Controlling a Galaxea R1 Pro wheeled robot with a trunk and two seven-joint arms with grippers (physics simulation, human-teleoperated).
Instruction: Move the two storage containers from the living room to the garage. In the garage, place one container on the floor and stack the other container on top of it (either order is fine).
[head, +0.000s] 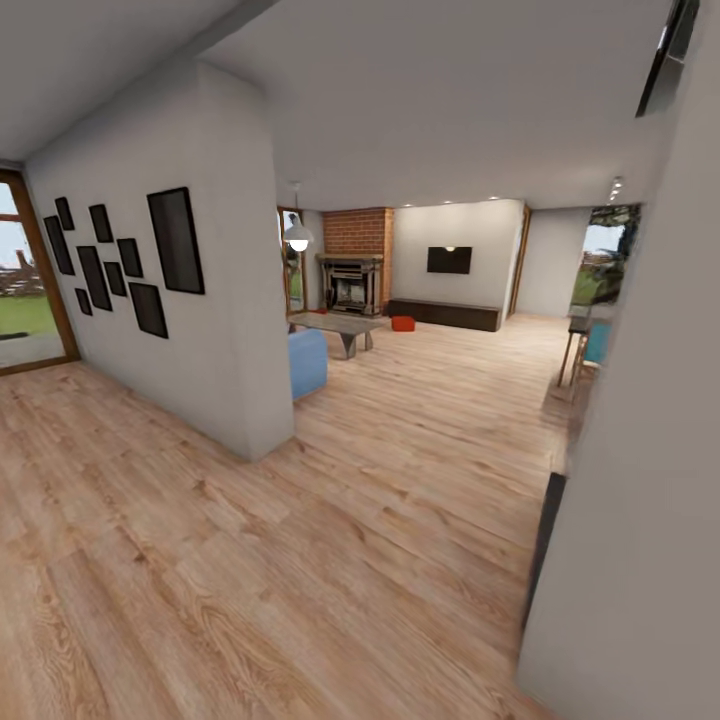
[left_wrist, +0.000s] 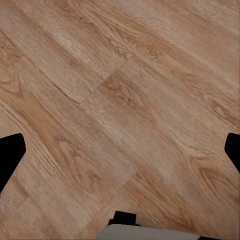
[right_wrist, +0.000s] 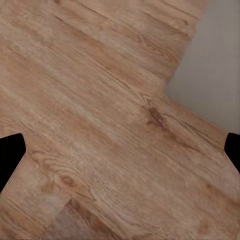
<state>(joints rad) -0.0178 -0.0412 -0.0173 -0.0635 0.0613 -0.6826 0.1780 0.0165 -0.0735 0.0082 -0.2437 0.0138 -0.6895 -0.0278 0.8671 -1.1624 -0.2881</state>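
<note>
While you face down the hall, the living room (head: 440, 300) lies well ahead.
One orange-red storage container (head: 403, 323) sits on the wood-plank floor (head: 300, 560) there, near the brick fireplace (head: 355, 270) and the long dark cabinet (head: 445, 314) under the wall TV (head: 449, 260); a blue sofa (head: 308, 362) pokes out from behind the white wall (head: 215, 340). Your left pincer (left_wrist: 120, 150) and right pincer (right_wrist: 120, 150) both hang released over bare planks, fingers spread wide, grasping nothing.
</note>
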